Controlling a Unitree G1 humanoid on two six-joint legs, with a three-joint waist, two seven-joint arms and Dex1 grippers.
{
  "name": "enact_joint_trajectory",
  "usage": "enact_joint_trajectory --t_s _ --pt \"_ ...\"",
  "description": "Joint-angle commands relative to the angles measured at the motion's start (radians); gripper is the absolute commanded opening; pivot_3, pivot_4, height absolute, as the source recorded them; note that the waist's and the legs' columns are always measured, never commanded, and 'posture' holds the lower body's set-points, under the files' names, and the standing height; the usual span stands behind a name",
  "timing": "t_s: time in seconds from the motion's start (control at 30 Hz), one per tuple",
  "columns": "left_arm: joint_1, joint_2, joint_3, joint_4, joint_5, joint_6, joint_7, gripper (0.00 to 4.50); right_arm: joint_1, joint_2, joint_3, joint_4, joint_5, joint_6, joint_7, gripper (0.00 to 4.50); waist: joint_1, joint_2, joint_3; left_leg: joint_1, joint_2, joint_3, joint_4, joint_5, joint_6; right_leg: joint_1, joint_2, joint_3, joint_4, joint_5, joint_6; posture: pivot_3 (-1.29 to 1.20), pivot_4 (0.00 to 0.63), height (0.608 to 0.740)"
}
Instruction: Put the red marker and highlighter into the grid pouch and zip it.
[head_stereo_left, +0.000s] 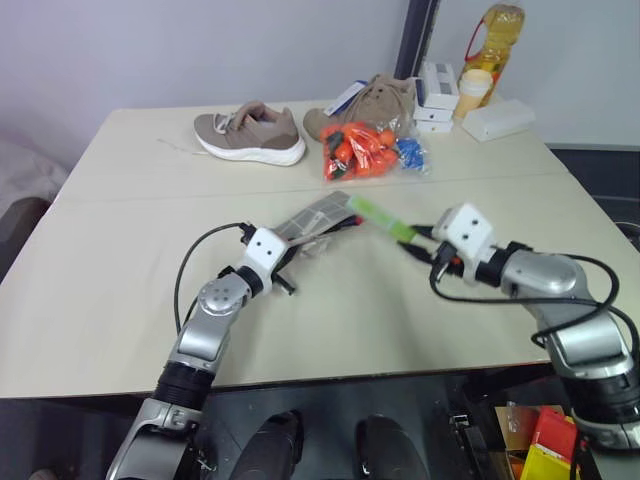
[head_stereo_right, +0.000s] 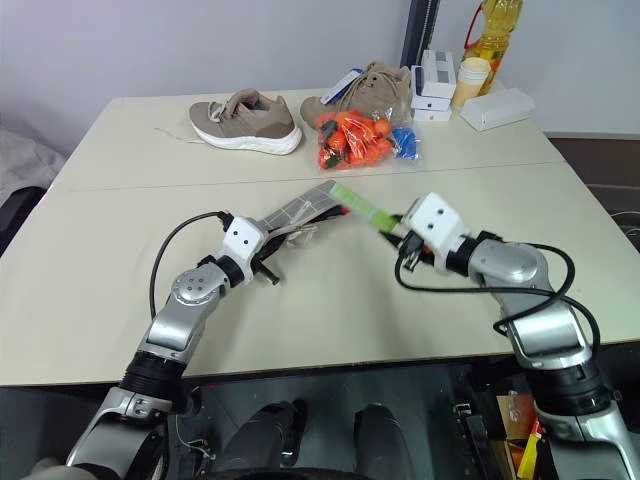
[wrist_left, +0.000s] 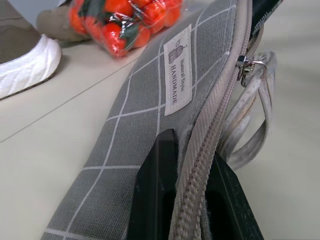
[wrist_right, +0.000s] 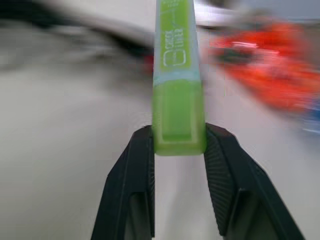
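My left gripper is shut on the zipper edge of the grid pouch, a grey fabric pouch with white grid lines and a white label. It holds the pouch raised off the table, open end towards the right arm. Both black fingers pinch the zipper tape. My right gripper is shut on the lime-green highlighter. The highlighter points up and left, its tip at the pouch's open end. A small red spot sits at that open end; I cannot tell whether it is the red marker.
Two tan shoes lie at the back of the table. A clear bag of orange-red items lies just behind the pouch. White boxes, a cup and an oil bottle stand back right.
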Motion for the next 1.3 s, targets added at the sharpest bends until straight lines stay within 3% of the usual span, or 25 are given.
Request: enact_joint_trajectory --t_s 0.03,0.97,1.3 --pt "-0.018 0.007 0.005 -0.019 0.005 -0.031 -0.003 0.0 0.001 -0.026 0.014 -0.071 0.033 0.03 0.041 0.82 0.0 0.0 0.0 0.0 0.0 0.0 0.0 0.0 0.0 0.0 0.0 0.0 0.0 0.0 0.0 0.0 0.15 0.74" --pt "0.0 0.029 -0.045 -0.06 0.039 -0.112 -0.063 0.0 -0.074 -0.043 0.08 0.05 -0.123 0.079 -0.037 0.82 0.0 0.0 0.0 0.0 0.0 0.0 0.0 0.0 0.0 0.0 -0.001 0.0 -0.001 0.0 0.0 0.0 0.15 0.74" --pt "0.003 0.06 -0.103 -0.072 0.079 -0.191 -0.12 0.0 -0.193 -0.159 0.186 0.012 -0.252 0.013 0.071 0.82 0.0 0.0 0.0 0.0 0.0 0.0 0.0 0.0 0.0 -0.001 -0.001 0.0 -0.001 0.0 0.0 0.0 0.15 0.74"
